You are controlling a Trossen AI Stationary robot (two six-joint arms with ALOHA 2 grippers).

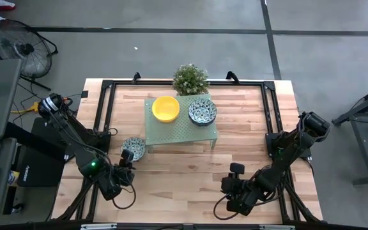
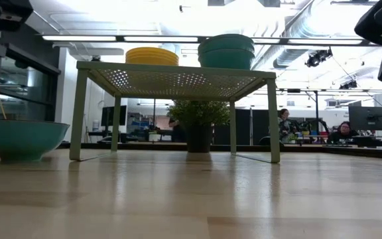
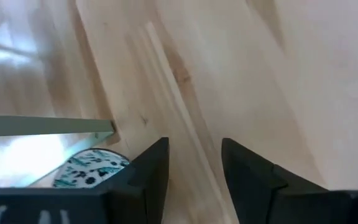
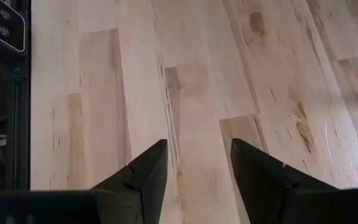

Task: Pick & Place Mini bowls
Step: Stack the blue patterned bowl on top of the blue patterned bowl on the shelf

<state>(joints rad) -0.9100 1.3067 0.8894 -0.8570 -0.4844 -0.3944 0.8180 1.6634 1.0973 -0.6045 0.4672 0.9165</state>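
A stack of yellow mini bowls (image 1: 165, 108) and a stack of patterned mini bowls (image 1: 202, 112) stand on top of a pale green perforated rack (image 1: 181, 133). In the low view they show as the yellow stack (image 2: 151, 56) and a teal-sided stack (image 2: 226, 52). One patterned bowl (image 1: 133, 148) sits on the wood beside the rack's near left leg; it also shows in the low view (image 2: 18, 137) and the left wrist view (image 3: 92, 168). My left gripper (image 1: 127, 156) (image 3: 194, 146) is open just near of this bowl, touching nothing. My right gripper (image 1: 236, 170) (image 4: 197, 146) is open over bare wood.
A small potted plant (image 1: 190, 78) stands at the far side of the rack. A black frame (image 1: 104, 102) runs around the tabletop. Bare wood lies between the two grippers near the table's near edge (image 1: 184, 191). People sit in the room beyond (image 2: 284, 126).
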